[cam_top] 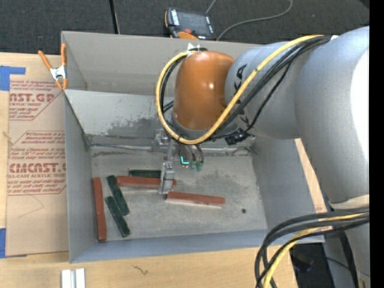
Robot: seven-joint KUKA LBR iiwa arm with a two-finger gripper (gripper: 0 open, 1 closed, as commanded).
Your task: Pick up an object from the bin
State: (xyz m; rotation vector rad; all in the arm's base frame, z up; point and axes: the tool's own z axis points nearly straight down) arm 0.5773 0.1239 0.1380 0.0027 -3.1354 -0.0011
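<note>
- My pincer is standing low over the middle of the bin, just at the right end of a flat red-brown stick. I cannot tell if it is wide or narrow.
- A thin dark green stick is lying just behind that one, and a second red-brown stick is starting just beside my pincer.
- I am judging the red-brown stick to be light, stiff and smooth — probably not fragile, but slippery on the metal floor.
- Taking it across its narrow width, nearer its middle than its end, is looking safest to me — held at the end, it may tip.
- More sticks are lying close together, near the left wall.
</note>
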